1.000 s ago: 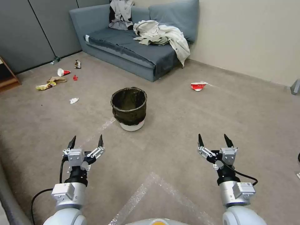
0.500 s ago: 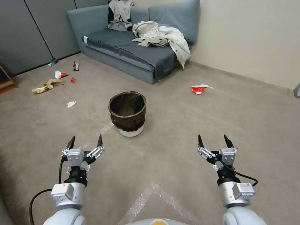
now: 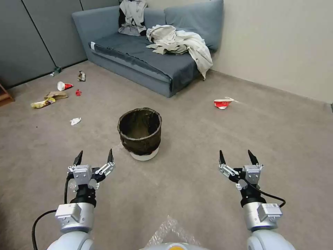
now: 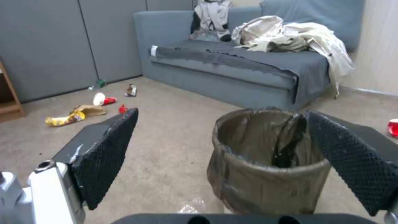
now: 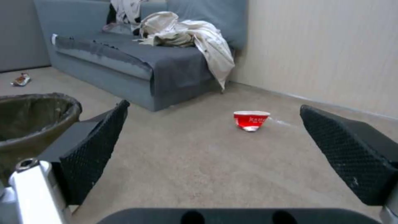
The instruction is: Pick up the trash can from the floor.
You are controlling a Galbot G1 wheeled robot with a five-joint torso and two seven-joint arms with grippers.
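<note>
**Approach to the bin, both arms raised and empty**

Carpeted room, beige-brown floor (image 3: pixel 194 180), grey sofa (image 3: pixel 145 66) with heaped clothes along the far wall. Working left to right from the robot's own side.

Far out beyond the left gripper (image 3: pixel 94 159), scattered litter (image 3: pixel 48 99) lay on the carpet near the dark wall panels. That gripper hung above the floor with fingers spread wide, holding nothing. The trash can (image 3: pixel 140 133) stood upright on the floor just ahead of it and a little toward the robot's midline, apart from both fingertips. In the left wrist view the trash can (image 4: pixel 265 165) sat ahead between the two spread pads, nearer the right-hand one.

Right gripper (image 3: pixel 236 158) likewise wide open and empty, with the bin well off to its inner side and a crushed red cup (image 3: pixel 222 103) on the carpet far ahead of it.

Contents: dark bag folded over the rim, white base showing beneath. Interior looked empty as far as the head view reached; the bottom was too dark to be sure.

Judgement on the step: an approach, no contact yet. The left arm looked better placed. A rim pinch would want one finger inside the wall and one outside, going down squarely. The loose bag could slip under the pads, and a light bin could tip if nudged sideways.
</note>
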